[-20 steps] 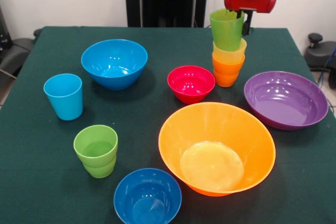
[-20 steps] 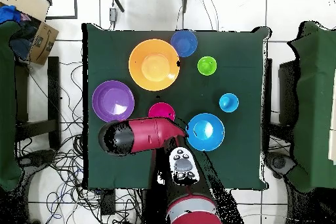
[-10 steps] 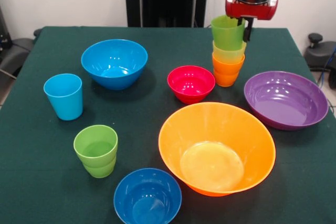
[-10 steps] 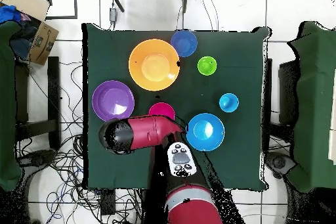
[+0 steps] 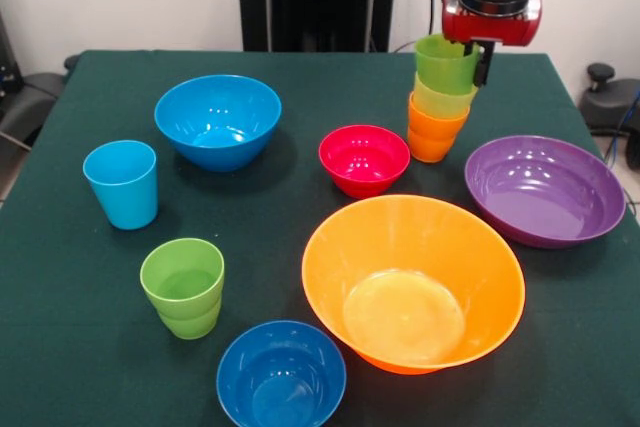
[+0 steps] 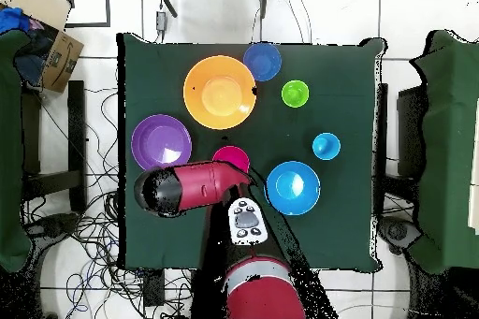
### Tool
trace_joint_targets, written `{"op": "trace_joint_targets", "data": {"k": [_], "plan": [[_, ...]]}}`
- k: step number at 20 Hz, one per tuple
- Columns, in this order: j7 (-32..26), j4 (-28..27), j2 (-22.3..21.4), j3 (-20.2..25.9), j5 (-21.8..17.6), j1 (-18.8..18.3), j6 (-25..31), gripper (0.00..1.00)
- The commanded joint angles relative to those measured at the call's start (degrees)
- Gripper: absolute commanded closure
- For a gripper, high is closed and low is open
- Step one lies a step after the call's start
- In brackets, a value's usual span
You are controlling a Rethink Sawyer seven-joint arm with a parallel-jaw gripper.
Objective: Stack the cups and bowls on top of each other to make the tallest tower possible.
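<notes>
We watch the lime green plastic cup (image 5: 446,64) sink deeper than a second ago, now seated in the yellow plastic cup (image 5: 441,100) on the orange plastic cup (image 5: 433,135): the tower (image 5: 438,107) stands three high. The red and black gripper (image 5: 484,55) has come down and sits right over that top cup's rim; its jaws are clamped on it. The small red glossy bowl (image 5: 364,159) waits below and beside them. No writing is readable anywhere.
</notes>
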Motion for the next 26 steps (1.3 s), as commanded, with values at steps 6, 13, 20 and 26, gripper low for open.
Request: {"op": "trace_joint_targets", "data": {"k": [6,13,20,26], "plan": [[5.0,-3.5,5.0,-2.4,-2.4,1.2,-4.2,1.0],[1.4,-4.5,3.1,-3.8,-4.3,-0.4,-1.0,1.0],[1.5,-3.8,3.5,-3.6,-4.2,-0.7,-2.2,1.0],[2.3,-2.3,2.4,-3.6,-3.0,0.1,0.5,1.0]]}}
